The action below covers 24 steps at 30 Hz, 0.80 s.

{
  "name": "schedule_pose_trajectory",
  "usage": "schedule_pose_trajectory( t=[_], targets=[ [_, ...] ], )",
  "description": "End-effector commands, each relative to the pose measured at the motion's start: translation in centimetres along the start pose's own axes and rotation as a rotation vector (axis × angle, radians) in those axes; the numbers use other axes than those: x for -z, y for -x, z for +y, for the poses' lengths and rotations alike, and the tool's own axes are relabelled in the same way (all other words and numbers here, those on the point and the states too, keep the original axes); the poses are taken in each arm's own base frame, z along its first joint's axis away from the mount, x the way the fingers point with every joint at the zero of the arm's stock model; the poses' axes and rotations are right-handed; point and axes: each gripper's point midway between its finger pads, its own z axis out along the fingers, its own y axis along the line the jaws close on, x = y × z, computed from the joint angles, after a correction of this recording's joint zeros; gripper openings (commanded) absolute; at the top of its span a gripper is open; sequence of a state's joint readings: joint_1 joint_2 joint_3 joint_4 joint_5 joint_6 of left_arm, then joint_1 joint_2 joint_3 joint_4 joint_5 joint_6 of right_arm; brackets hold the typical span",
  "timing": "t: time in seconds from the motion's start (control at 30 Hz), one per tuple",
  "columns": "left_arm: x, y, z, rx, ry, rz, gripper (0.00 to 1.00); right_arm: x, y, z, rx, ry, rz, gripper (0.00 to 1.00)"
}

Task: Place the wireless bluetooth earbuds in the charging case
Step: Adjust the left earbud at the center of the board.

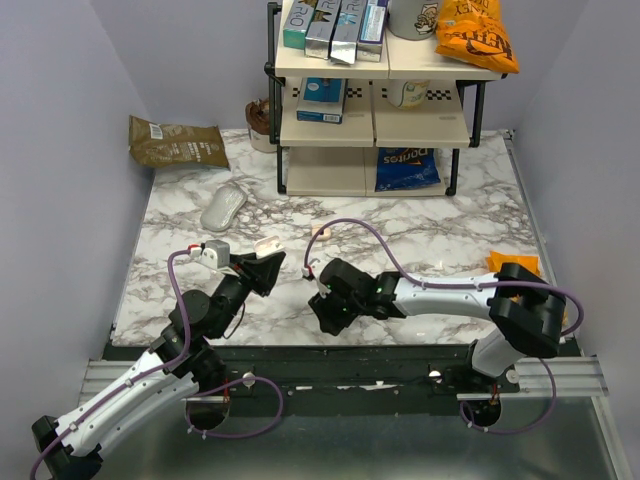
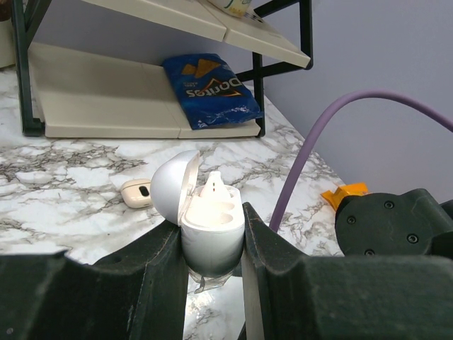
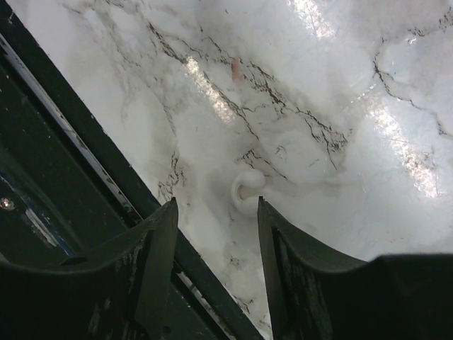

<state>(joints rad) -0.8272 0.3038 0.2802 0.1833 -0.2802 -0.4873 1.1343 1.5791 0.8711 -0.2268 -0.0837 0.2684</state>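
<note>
left gripper (image 2: 211, 225) clamped on the charging case (image 2: 210, 248), one finger on each side of its lower half, case raised above the marble surface (image 2: 64, 163)

lid (image 2: 170, 190) hinged open, tipped toward this gripper's left finger; a pale pointed piece (image 2: 214, 185) stands up in the tray, cannot tell what it is

small object, tan with a dark centre, lies on the surface beyond the left gripper and a little to its left, apart from the case

right gripper (image 3: 216, 212) open, fingers spread, aimed down at the surface close to its near edge

small white rounded piece (image 3: 248, 191) on the marble just past the right gripper's fingertips, nearer its right-hand finger; not touching either

seen from above, the two grippers face each other, near but apart

shelf rack (image 2: 141, 106) with a blue chip bag (image 2: 209, 91) well beyond the left gripper
</note>
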Motion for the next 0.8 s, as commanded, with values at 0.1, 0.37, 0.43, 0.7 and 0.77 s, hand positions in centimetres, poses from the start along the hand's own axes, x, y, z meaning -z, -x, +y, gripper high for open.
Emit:
schedule_pose_trajectory(
  t=[0.1,0.37,0.43,0.7,0.77],
  targets=[
    [0.1,0.2,0.1,0.013,0.012,-0.01,0.0,-0.7,-0.4,0.5,0.003,0.019,0.029,0.57],
    [0.0,0.0,0.2,0.013,0.013,-0.004,0.0,-1.0,-0.7,-0.2,-0.009,-0.02,0.042,0.57],
    [0.0,0.0,0.2,0.015,0.013,-0.004,0.0,-1.1,-1.0,-0.4,-0.011,-0.033,0.051,0.57],
    [0.1,0.0,0.3,0.015,0.016,-0.005,0.0,-1.4,-1.7,-1.4,-0.028,-0.081,0.07,0.57],
    [0.1,0.0,0.3,0.013,0.016,-0.005,0.0,-1.4,-1.6,-1.6,-0.03,-0.092,0.065,0.57]
  ],
)
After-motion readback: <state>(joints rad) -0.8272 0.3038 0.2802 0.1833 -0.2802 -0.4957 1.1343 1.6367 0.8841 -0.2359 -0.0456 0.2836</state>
